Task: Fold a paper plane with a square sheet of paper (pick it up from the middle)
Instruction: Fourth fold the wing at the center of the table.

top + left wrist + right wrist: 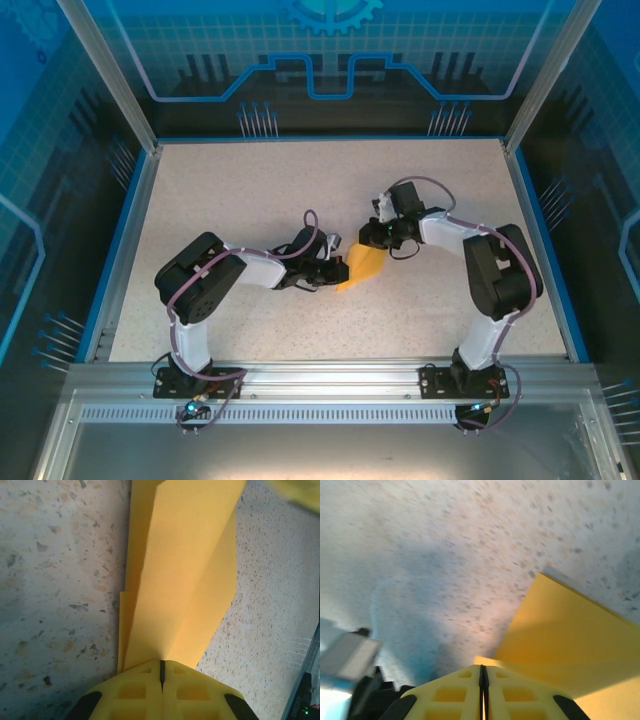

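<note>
The left gripper (161,662) is clamped on the sheet of paper (185,570), its yellow fingers pressed together over the near end of a centre crease. From there the orange-yellow sheet, already folded into a long layered wedge, runs away from the left gripper, and the speckled table (250,200) shows below it. Whether the sheet lies on that surface or hangs clear of it, I cannot tell. Just beyond the sheet's far end, up and to the right of the left gripper, the right gripper (372,238) has its fingers closed as well. The paper's edge sits right at its tips, but whether it is pinched there is unclear.

As I judge it, the risk is in the narrow hold. If the right arm pushes or tugs at an angle, the layers could slide, spring open or tear at the crease, and the fold would come out crooked.
</note>
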